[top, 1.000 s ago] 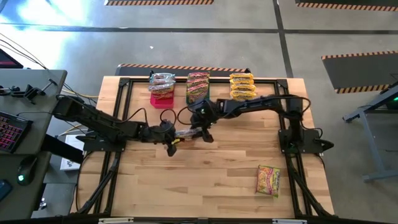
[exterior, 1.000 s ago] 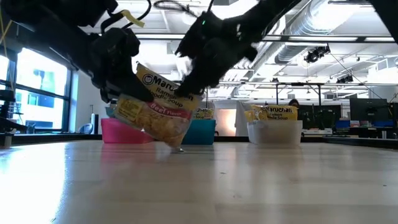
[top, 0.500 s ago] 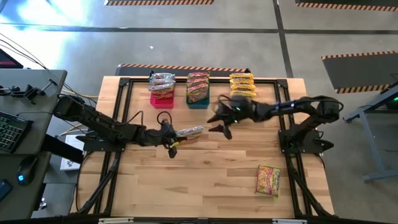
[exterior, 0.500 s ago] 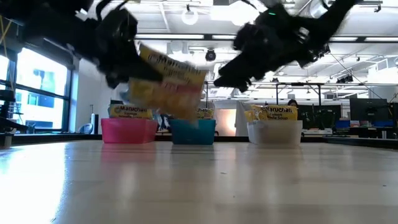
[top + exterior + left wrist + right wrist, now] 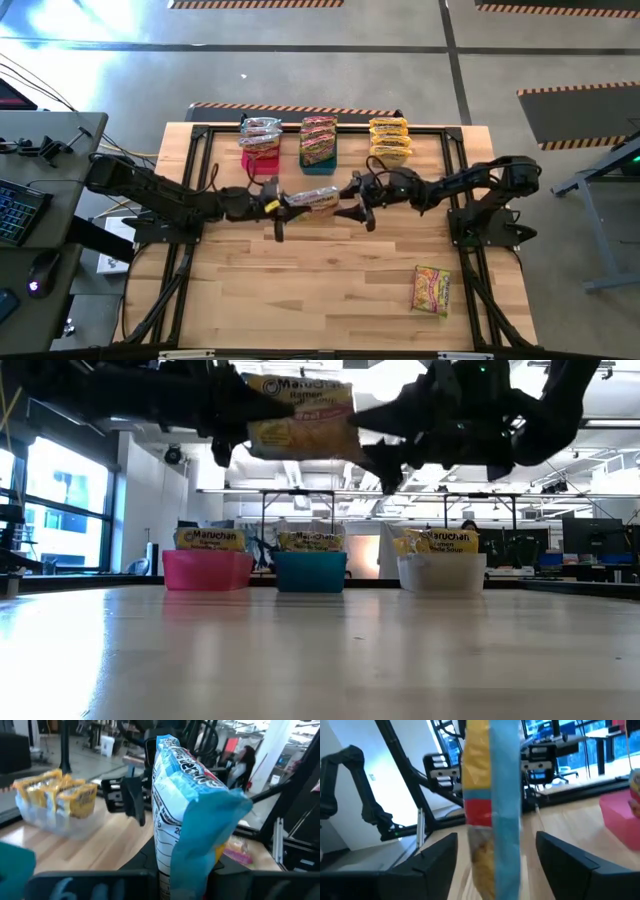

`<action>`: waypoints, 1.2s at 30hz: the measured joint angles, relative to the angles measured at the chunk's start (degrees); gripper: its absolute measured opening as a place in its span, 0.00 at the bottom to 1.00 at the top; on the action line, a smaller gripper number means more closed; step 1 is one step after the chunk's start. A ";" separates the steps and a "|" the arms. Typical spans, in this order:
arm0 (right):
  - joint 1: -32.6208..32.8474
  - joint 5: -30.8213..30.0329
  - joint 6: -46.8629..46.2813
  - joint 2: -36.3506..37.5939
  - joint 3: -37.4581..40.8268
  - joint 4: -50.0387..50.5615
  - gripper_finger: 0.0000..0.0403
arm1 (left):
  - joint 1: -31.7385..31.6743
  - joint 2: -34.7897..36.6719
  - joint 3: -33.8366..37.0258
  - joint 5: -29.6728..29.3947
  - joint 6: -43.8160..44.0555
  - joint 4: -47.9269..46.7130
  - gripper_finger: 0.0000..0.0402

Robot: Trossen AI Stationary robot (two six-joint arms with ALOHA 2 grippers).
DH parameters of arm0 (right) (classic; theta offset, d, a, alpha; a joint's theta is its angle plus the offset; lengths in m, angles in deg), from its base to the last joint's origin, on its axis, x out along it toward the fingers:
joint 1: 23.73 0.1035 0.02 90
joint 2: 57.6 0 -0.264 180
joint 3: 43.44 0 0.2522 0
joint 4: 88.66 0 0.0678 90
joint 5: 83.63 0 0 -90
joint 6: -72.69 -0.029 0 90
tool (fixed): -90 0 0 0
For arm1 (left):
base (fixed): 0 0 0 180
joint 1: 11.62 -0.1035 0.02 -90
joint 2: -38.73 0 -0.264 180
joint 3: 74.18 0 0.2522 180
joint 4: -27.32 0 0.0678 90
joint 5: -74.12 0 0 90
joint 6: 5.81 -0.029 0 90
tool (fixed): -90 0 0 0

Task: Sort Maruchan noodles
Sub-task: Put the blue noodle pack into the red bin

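— Wooden tabletop [image 5: 330,290], three bins along its far edge. Where's the packet in play?

— Held up in front of the blue bin [image 5: 318,160]. The left gripper [image 5: 272,204] has its fingers clamped on the left end of the noodle packet [image 5: 312,199].

— And the right gripper [image 5: 358,203]?

— Spread wide, empty, just beside the packet's right end, long axis pointing at it.

— Appearance?

— Yellow, with a red stripe.
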 joint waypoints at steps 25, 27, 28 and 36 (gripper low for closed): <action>-0.23 1.05 2.63 0.00 -7.59 6.60 0.30 | -2.09 0.02 -1.05 -0.70 -1.60 0.13 0.24; -0.64 1.49 2.73 0.00 -7.59 6.64 0.27 | -2.12 0.46 -1.07 0.43 -1.16 -0.74 0.28; -0.90 1.72 2.67 0.00 -7.59 6.58 0.26 | -2.09 1.22 -1.07 1.09 -0.73 -2.22 0.30; -3.77 5.53 5.70 -0.04 -7.64 8.35 0.27 | -2.72 13.79 -2.36 3.15 3.75 -33.23 0.45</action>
